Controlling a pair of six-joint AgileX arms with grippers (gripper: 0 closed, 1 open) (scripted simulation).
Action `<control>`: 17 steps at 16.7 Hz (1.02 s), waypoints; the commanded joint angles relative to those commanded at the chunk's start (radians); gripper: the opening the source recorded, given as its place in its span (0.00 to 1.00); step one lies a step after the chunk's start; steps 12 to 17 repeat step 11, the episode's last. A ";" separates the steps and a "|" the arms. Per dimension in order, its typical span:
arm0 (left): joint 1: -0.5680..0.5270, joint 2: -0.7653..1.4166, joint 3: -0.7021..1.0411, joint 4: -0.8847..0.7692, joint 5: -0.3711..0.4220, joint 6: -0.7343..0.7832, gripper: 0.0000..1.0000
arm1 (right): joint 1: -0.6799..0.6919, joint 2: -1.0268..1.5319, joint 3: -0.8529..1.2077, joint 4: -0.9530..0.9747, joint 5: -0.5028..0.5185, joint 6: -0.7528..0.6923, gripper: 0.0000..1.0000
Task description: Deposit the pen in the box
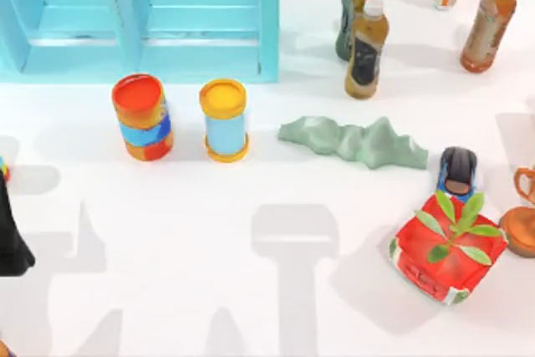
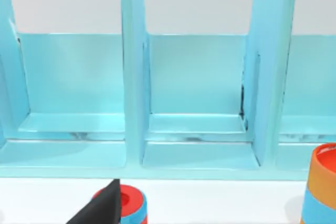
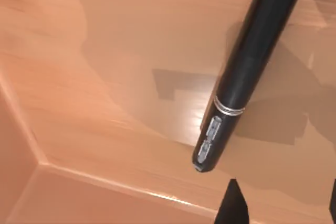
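The pen (image 3: 241, 72), slim and black with a silver ring and a grey clip near its end, lies slanted against the orange-brown wooden inside of the box (image 3: 94, 56). My right gripper (image 3: 282, 200) hovers over the box, open; its dark fingertips (image 3: 232, 205) stand wide apart and clear of the pen, with nothing between them. My left arm (image 1: 12, 240) sits parked at the table's left edge. One of its black fingers (image 2: 102, 207) shows in the left wrist view.
A light blue shelf unit (image 1: 142, 14) stands at the back left, with two coloured cans (image 1: 142, 116) (image 1: 224, 119) before it. Bottles (image 1: 366, 48) stand at the back right. A green crumpled piece (image 1: 359, 141), a mouse (image 1: 457, 171), a red plant pot (image 1: 449, 248) and a brown cup (image 1: 523, 221) are on the right.
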 joint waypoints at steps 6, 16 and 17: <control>0.000 0.000 0.000 0.000 0.000 0.000 1.00 | 0.000 0.000 0.000 0.000 0.000 0.000 1.00; 0.000 0.000 0.000 0.000 0.000 0.000 1.00 | 0.000 0.000 0.000 0.000 0.000 0.000 1.00; 0.000 0.000 0.000 0.000 0.000 0.000 1.00 | 0.000 0.000 0.000 0.000 0.000 0.000 1.00</control>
